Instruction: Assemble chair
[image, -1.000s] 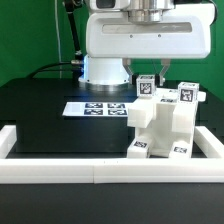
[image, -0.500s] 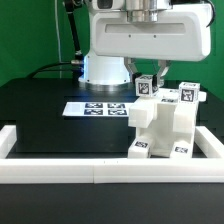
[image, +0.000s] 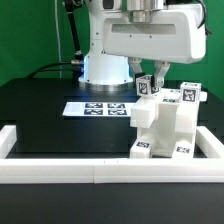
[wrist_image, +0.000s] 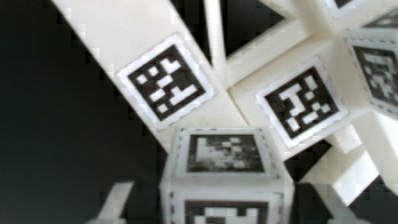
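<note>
The partly built white chair (image: 162, 124) stands at the exterior view's right, just behind the front rail, with square tags on its top and feet. My gripper (image: 147, 80) hangs over its upper left corner, shut on a small white tagged post (image: 147, 89) that sits at the top of the chair. In the wrist view the post (wrist_image: 221, 165) fills the space between the two fingers (wrist_image: 121, 198), one on each side of it. Beyond it lie tagged white bars of the chair (wrist_image: 175, 82). Whether the post's lower end is seated in the chair is hidden.
The marker board (image: 92, 108) lies flat on the black table to the left of the chair. A long low white border rail (image: 90, 166) runs along the front edge, with side rails (image: 12, 138) at both ends. The arm's white base (image: 104, 68) stands behind.
The arm's white wrist housing has turned a little in place. The post has turned along with the gripper, which still holds it.
</note>
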